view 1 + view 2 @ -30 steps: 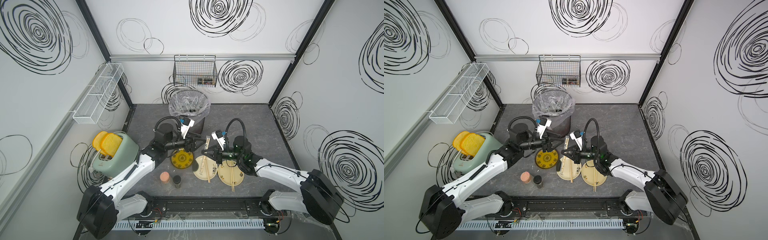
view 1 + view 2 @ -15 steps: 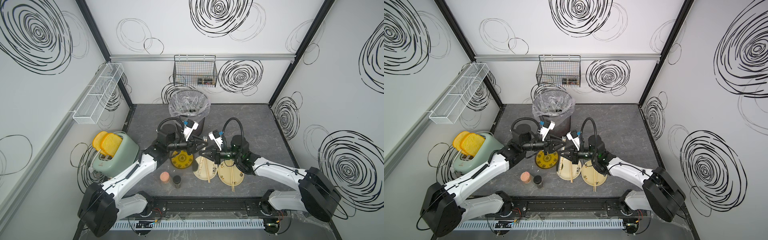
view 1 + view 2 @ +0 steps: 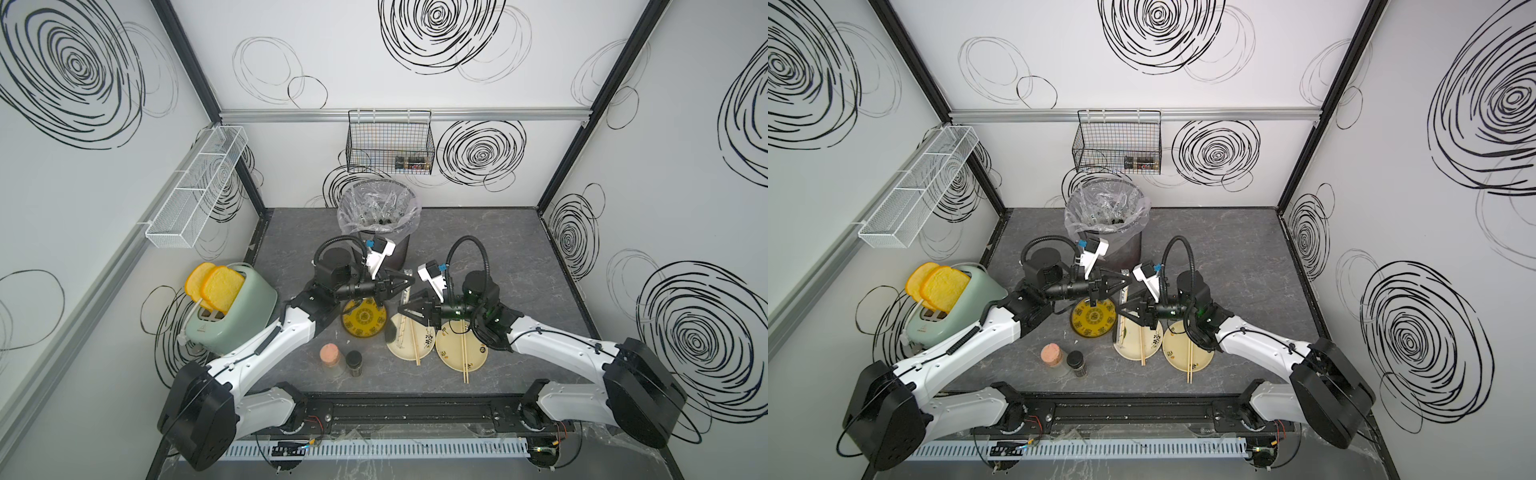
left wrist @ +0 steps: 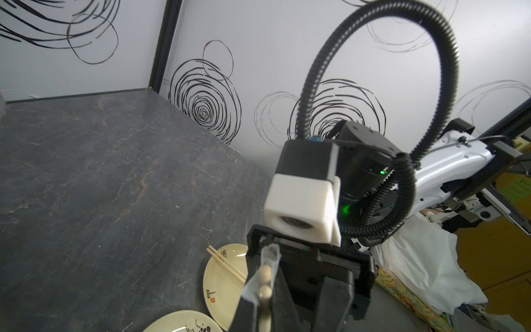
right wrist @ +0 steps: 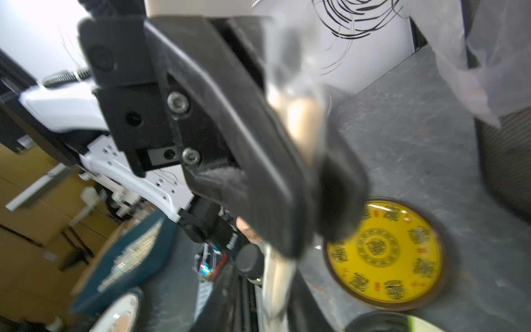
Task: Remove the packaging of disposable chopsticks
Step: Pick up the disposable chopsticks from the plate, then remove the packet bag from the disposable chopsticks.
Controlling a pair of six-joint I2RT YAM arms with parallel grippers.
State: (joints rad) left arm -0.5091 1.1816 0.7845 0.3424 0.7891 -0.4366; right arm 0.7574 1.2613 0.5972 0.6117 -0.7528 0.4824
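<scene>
Now the sleeve (image 4: 271,253) with chopsticks (image 4: 265,277) inside is pinched tight by the left gripper (image 3: 411,282), above the far edge of the middle plate (image 3: 424,347). The jaws of the right gripper (image 3: 400,310) are held apart around it.

Two overhead views, two close wrist views

No writing can be read anywhere; the toaster (image 3: 232,307) carries a small dark brand mark low on its front, too small to make out; the yellow plate (image 5: 385,253) bears rings of ornamental characters and small red marks, all blurred; the cream plate (image 4: 221,276) shows dark brush strokes and a red seal, illegible; the sleeve (image 3: 1123,293) has tiny dark print, unreadable; a green label (image 4: 515,192) outside the cell is likewise too faint.
</scene>
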